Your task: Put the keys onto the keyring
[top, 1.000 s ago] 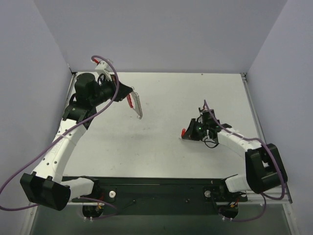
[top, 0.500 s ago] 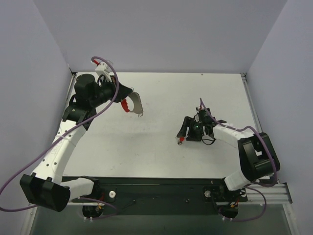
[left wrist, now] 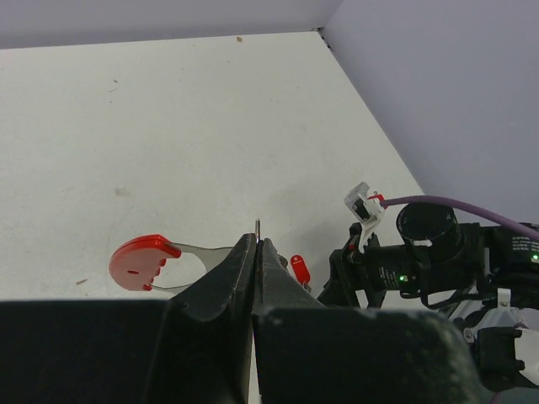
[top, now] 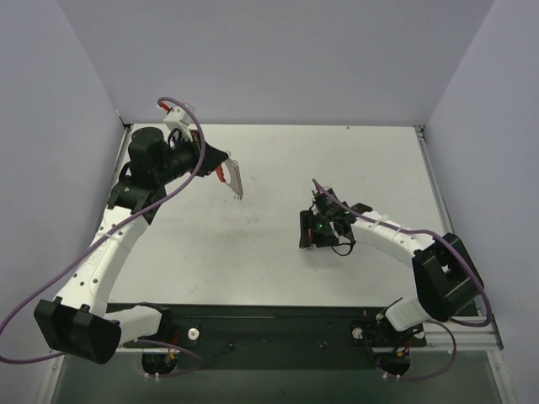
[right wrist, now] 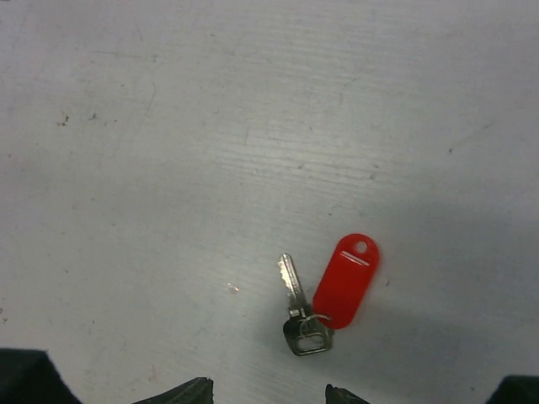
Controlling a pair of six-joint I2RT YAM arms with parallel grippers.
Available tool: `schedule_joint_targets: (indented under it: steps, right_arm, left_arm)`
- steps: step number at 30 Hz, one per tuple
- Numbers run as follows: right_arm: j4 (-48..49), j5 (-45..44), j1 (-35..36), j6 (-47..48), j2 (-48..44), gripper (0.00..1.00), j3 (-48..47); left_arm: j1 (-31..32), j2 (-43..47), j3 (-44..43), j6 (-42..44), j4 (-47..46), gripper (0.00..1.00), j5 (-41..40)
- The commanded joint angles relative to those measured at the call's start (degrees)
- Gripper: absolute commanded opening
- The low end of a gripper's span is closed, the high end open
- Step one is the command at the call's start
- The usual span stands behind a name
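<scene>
White table [right wrist: 168,126] bears a key [right wrist: 296,305] just ahead of the right pincer [right wrist: 268,394].

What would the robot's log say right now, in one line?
left gripper: shut on red-and-silver keyring | right gripper: open above small silver key with red oval tag on white table | key not yet on keyring

Bare table [right wrist: 168,126] surrounds the key [right wrist: 292,290] and red tag [right wrist: 347,278] on every side; walls [top: 50,168] hem the table's left, back, right; right arm [top: 387,236] crosses mid-table
</scene>
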State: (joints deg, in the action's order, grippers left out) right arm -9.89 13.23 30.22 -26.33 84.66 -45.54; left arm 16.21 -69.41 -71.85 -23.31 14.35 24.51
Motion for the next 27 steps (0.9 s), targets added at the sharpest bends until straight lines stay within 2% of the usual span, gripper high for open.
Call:
schedule_joint_targets:
  steps: [1,10,19,27]
  right_arm:
    - [-9.8,-15.4,5.1,1.9,1.6,0.52,-7.3]
    - [-17.1,-21.8,6.9,-2.5,11.5,0.34,-16.2]
    - [-17.1,-19.7,7.2,-4.4,12.7,0.33,-16.5]
    - [-14.8,-16.3,7.3,-5.8,14.6,0.38,-16.2]
  left_arm:
    - [0.2,1.0,0.0,0.7,-2.7,0.0,1.1]
    - [0.2,2.3,0.6,1.6,-1.8,0.0,0.6]
    - [0.2,2.5,0.8,2.5,-1.0,0.0,0.3]
    - [0.2,2.8,0.9,2.5,-1.1,0.0,0.4]
